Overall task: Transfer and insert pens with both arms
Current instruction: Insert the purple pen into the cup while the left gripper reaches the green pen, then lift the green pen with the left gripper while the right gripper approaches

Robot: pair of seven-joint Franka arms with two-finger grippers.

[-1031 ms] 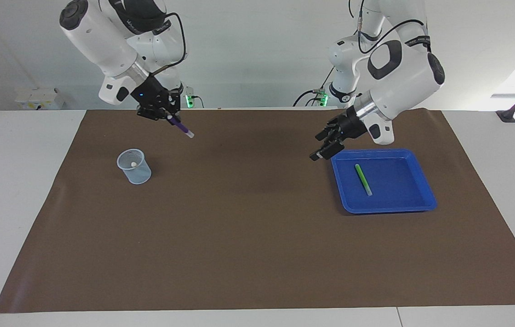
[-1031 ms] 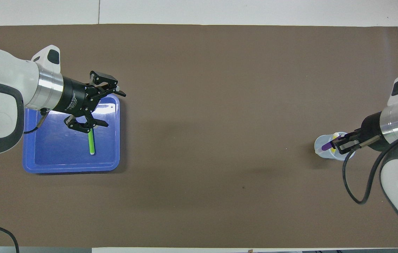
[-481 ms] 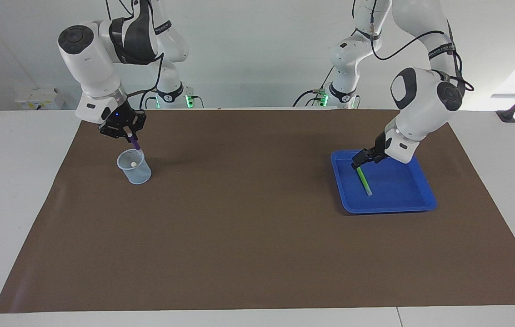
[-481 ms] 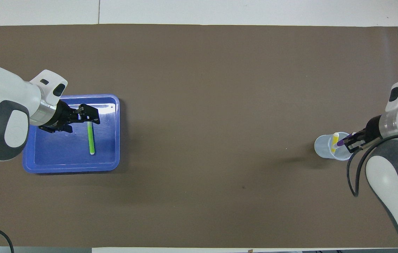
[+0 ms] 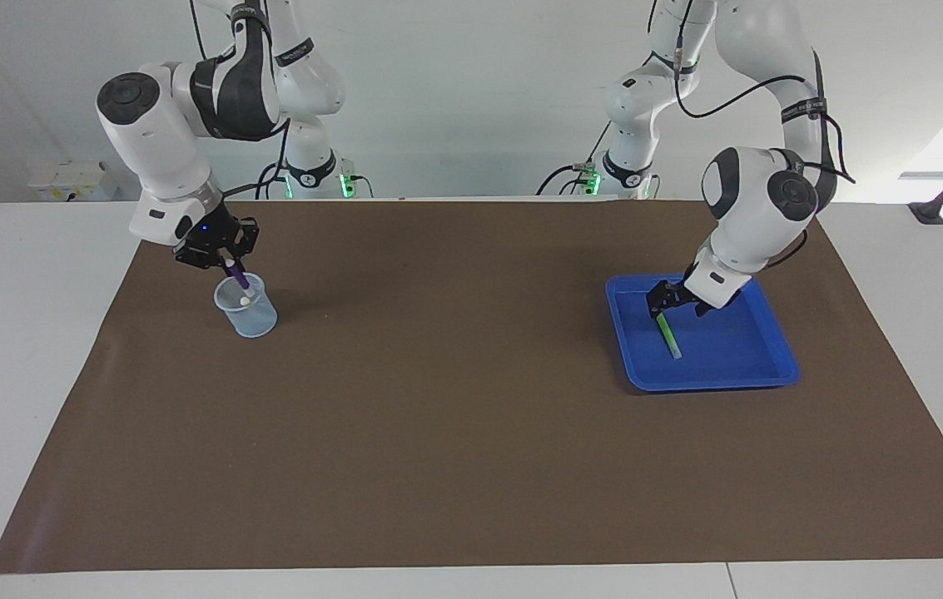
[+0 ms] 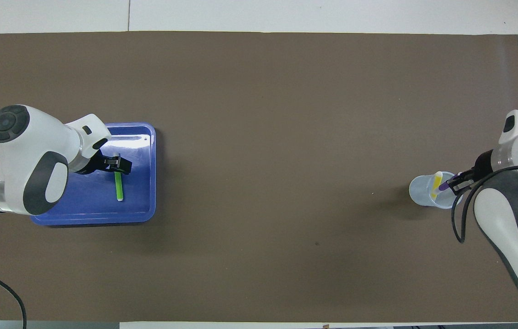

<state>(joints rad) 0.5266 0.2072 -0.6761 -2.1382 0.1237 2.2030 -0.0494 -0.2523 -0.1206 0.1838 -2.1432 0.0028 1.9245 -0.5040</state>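
You have three pens in the scene — one green pen [image 5: 667, 329] [image 6: 119, 186], one purple pen [image 5: 235, 274] [image 6: 444, 185] and one yellow pen [image 6: 435, 186]. You also have one blue tray [image 5: 758, 373] [image 6: 80, 217], one clear cup [image 5: 255, 321] [image 6: 419, 189], two large white arms [image 5: 750, 220] [image 6: 25, 167] — and one brown mat [image 5: 454, 399] [image 6: 277, 114].

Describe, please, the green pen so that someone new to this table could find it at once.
Look to the left arm's end of the brown mat, where a shallow blue plastic tray sits. The slim green marker pen lies flat inside it, with the left gripper low over its end farther from the robots. It is the only pen lying flat; the purple and yellow ones are at the cup.
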